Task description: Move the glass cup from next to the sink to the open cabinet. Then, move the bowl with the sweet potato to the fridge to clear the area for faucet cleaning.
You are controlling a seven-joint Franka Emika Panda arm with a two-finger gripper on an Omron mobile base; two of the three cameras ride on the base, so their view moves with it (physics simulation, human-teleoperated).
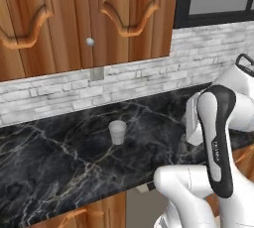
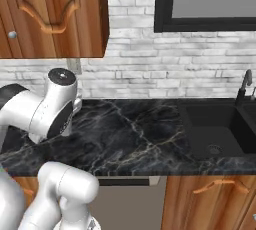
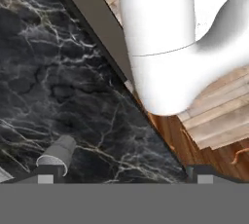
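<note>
Dark marble countertop (image 1: 59,157) is seen closest in the base views, with the white arm folded above its front edge. In the hand view two fingertips (image 3: 45,178) are set at opposite sides of the bottom edge, so the gripper (image 3: 125,179) is judged to be fully spread, and nothing is held between its jaws. The glass cup (image 1: 117,132) is found upright on the counter, alone, well short of the brick backsplash; in the hand view it is seen just beside the left fingertip, off the centre line of the jaws. The sink (image 2: 220,126) and the faucet (image 2: 244,86) are seen well off to the right in the right base view, with bare counter between them and the arm.

The first step, the pick-up of the cup, is judged not yet done. Several faults are possible from here. If the hand is lowered as it is now aimed, the rim could be struck by one finger and the light tumbler tipped or pushed along the smooth stone. A grip taken too high on the tapered wall could let it slip.
</note>
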